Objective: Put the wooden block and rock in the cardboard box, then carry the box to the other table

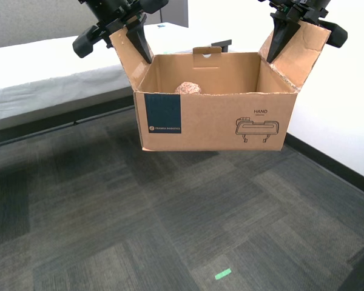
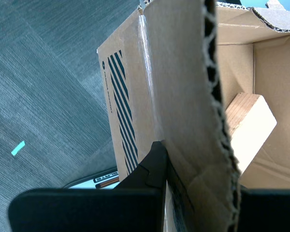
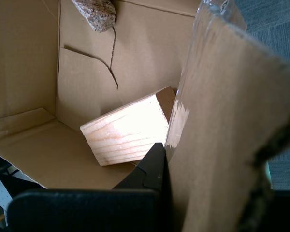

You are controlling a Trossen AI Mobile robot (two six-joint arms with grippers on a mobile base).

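Observation:
The cardboard box point(image 1: 218, 121) hangs in the air over the carpet, held by its two side flaps. My second gripper point(image 1: 130, 36) is shut on the flap at the exterior view's left, beside the blue label. My first gripper point(image 1: 285, 33) is shut on the flap at the exterior view's right. The pinkish rock point(image 1: 188, 88) shows above the front wall, resting by the back wall. In the first wrist view the wooden block point(image 3: 125, 130) lies tilted on the box floor, with the rock point(image 3: 96, 12) beyond it. The second wrist view shows the block point(image 2: 249, 128) inside and the striped outer side of the box point(image 2: 130, 72).
A table draped in white cloth point(image 1: 42, 66) stands behind the box at the exterior view's left. A white wall with a dark baseboard point(image 1: 333, 163) runs along that view's right. A green tape mark point(image 1: 222, 274) sits on the grey carpet in front.

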